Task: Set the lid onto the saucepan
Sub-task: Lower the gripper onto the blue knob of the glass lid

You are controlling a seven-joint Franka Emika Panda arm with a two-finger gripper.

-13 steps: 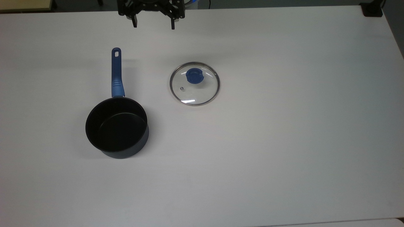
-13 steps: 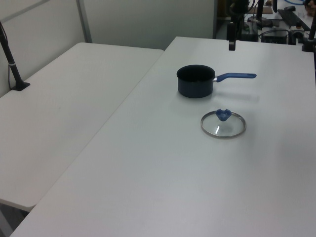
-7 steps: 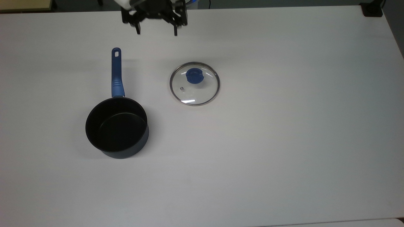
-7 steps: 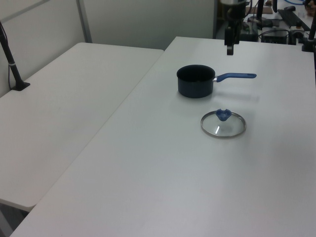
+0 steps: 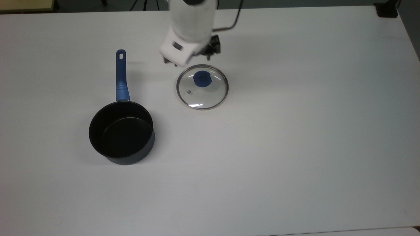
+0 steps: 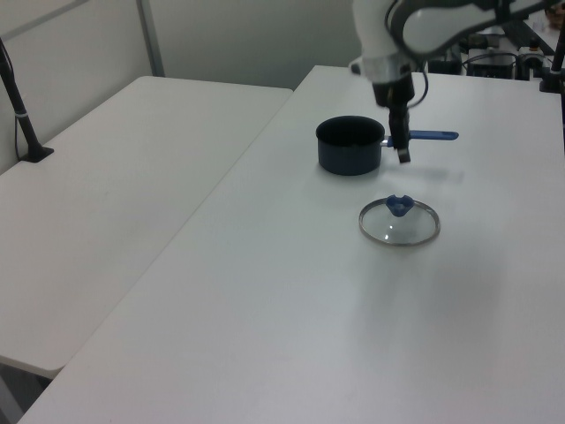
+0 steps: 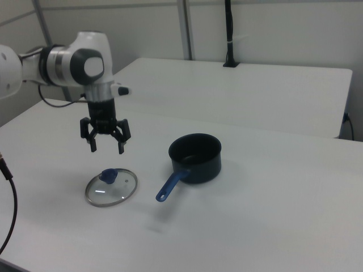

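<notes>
The glass lid (image 5: 202, 95) with its blue knob (image 5: 202, 79) lies flat on the white table (image 5: 295, 147). It also appears in the left view (image 6: 399, 228) and the right view (image 7: 112, 190). The dark saucepan (image 5: 121, 132) stands upright to the top view's left of the lid, its blue handle (image 5: 120, 75) pointing to the top view's upper edge. My gripper (image 7: 106, 149) hangs open and holds nothing, a short way above the lid's knob side. In the left view the gripper (image 6: 403, 155) is between saucepan handle and lid.
The white arm wrist (image 5: 188, 36) covers the table just beyond the lid in the top view. A second table (image 6: 106, 177) adjoins in the left view, with a black post (image 6: 22, 115). A black cable (image 7: 8, 215) hangs at the right view's left edge.
The arm has swung in from the top view's upper edge towards the lid, and the gripper now hangs just above it. Lid and saucepan have not moved.
</notes>
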